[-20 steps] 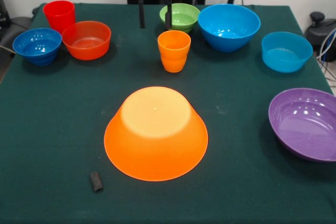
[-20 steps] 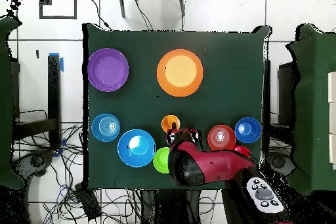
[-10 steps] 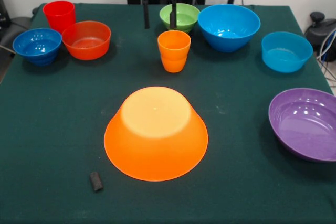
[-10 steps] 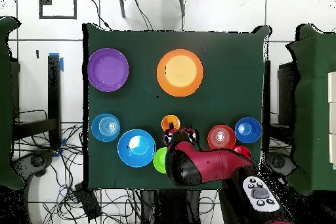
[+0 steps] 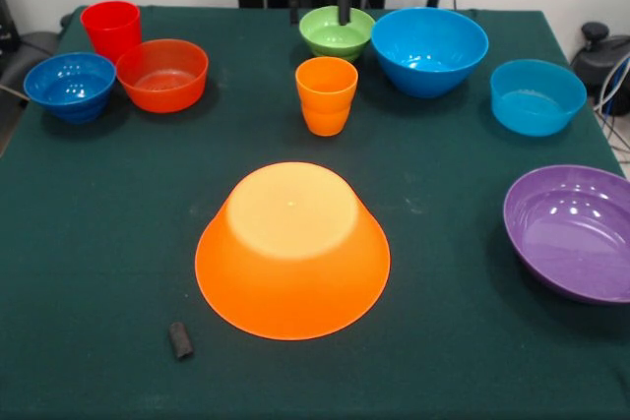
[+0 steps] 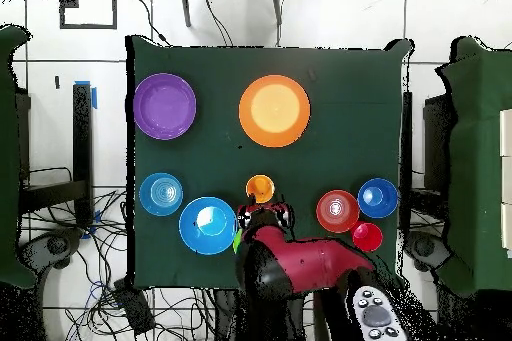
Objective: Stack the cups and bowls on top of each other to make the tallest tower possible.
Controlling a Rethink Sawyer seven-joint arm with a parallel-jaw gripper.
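The large yellow-orange bowl (image 5: 292, 248) lies upside down at the table's middle front. The orange cup (image 5: 326, 94) stands upright behind it. The green bowl (image 5: 338, 31), big blue bowl (image 5: 429, 50) and light-blue bowl (image 5: 537, 95) stand from the far middle to the far right. The red cup (image 5: 110, 29), orange-red bowl (image 5: 162, 74) and dark-blue bowl (image 5: 70, 85) stand at the far left. One purple bowl (image 5: 574, 231) sits near right. My gripper (image 5: 318, 7) is open and empty high above the table, between the orange cup and the green bowl. In the overhead view my gripper (image 6: 262, 217) and arm hide most of the green bowl.
A small dark block (image 5: 180, 339) lies near the table's front edge, left of the yellow-orange bowl. In the overhead view, cables lie on the floor around the table (image 6: 330, 67), and a control pad (image 6: 375, 314) shows at the bottom.
My gripper has moved rightward in the front view and risen a little. No cup or bowl has moved.
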